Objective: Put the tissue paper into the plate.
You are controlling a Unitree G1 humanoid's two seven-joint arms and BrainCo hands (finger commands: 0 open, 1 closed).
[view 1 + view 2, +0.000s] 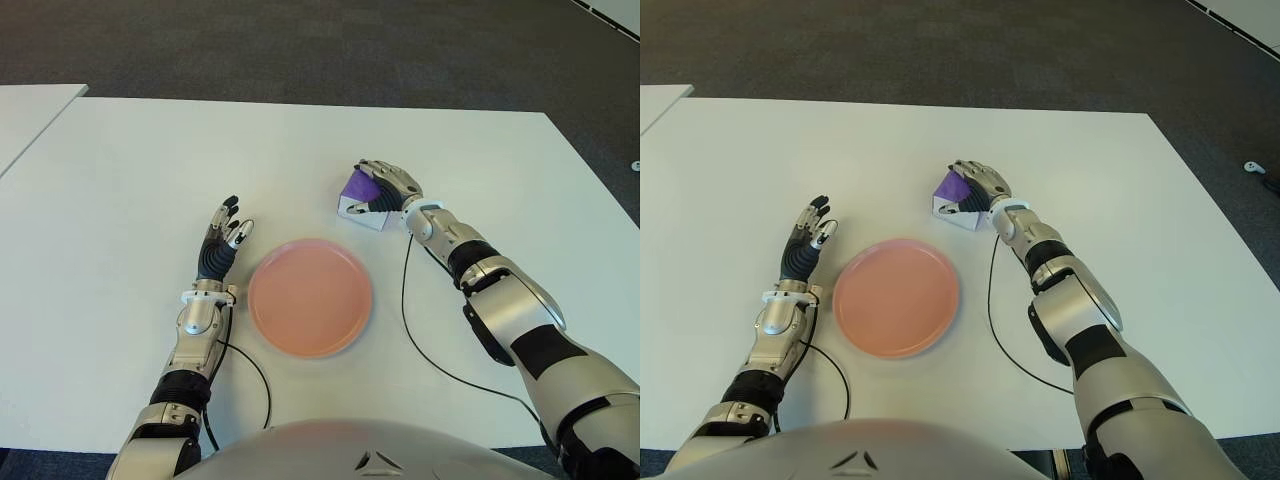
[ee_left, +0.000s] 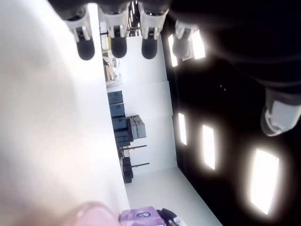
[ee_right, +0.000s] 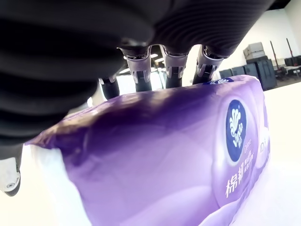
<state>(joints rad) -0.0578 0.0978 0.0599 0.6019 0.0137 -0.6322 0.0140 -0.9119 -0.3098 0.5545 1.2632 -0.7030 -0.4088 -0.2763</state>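
Tissue paper, a purple-and-white pack, is sitting on the white table just beyond the pink plate in the eye views, with the right hand curling over it while the left hand is showing left of the plate, fingers spread and holding nothing. In the right wrist view the fingertips are hooking over the pack's far edge (a soft, slippery wrapper), so it could be squeezing out and dropping short of the plate if the grip is loose.

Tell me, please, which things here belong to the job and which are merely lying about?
Job:
- tissue pack, under the right hand on the table
- pink plate, nothing on it

Lying about:
- black cable
- left hand, open, left of the plate
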